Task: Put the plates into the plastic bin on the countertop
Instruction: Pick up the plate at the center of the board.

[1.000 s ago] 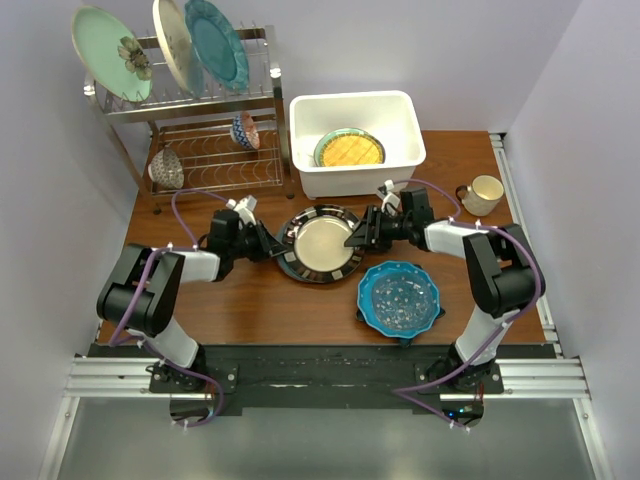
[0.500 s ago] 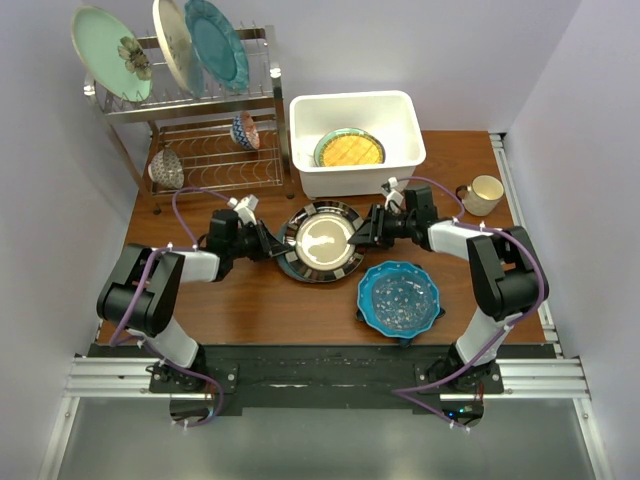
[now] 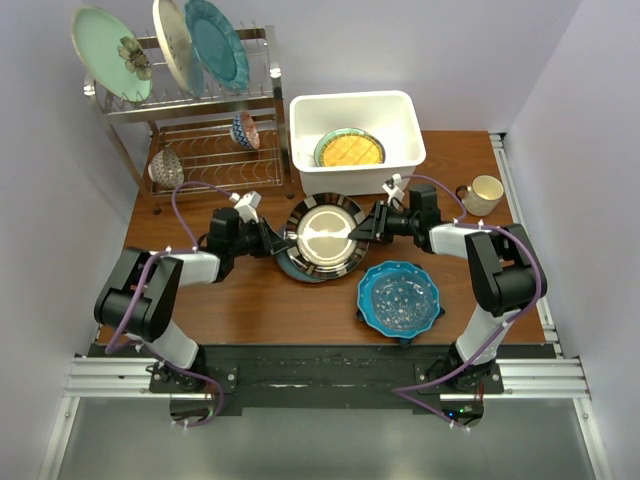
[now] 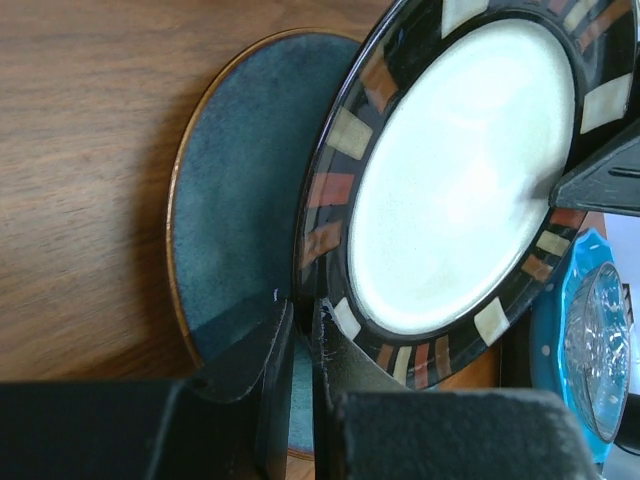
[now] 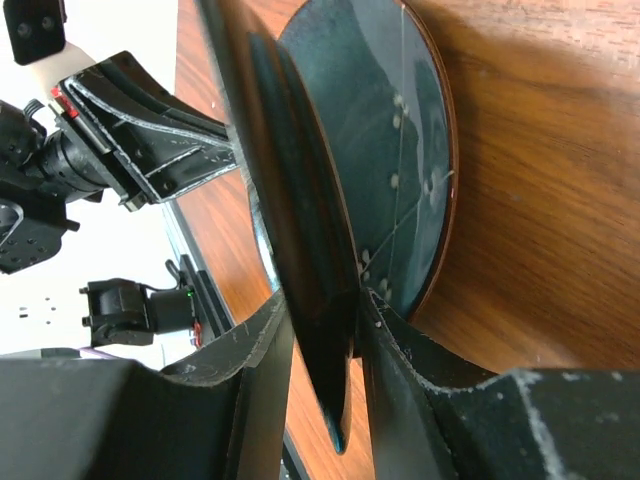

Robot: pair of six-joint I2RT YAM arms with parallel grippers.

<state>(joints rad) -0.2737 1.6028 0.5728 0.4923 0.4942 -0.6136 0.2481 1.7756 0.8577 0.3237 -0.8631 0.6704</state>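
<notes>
- While both arms reach toward the middle of the counter (image 3: 250,300), the dark-rimmed cream plate (image 3: 324,236) hangs between them, tilted, its near edge clear of the wood.
- Left gripper (image 4: 298,322): jaws pressed almost together, pinching the plate's left rim.
- Right gripper (image 5: 325,310): jaws part open, closing around the opposite rim, one finger on each face.
- Directly under it a dark-blue plate (image 4: 235,190) lies flat on the counter, partly covered in the top view.
- Blue scalloped plate (image 3: 400,296): flat on the counter, near right of the held plate, apart from it.
- White plastic bin (image 3: 400,105) sits at the far edge, just beyond the held plate; the orange scalloped plate (image 3: 350,150) lies inside.
- Chrome dish rack (image 3: 215,150) far left: mint flower plate (image 3: 108,52) and teal plate (image 3: 215,42) stand upright on top.
- Mug (image 3: 482,193) right of the bin.
</notes>
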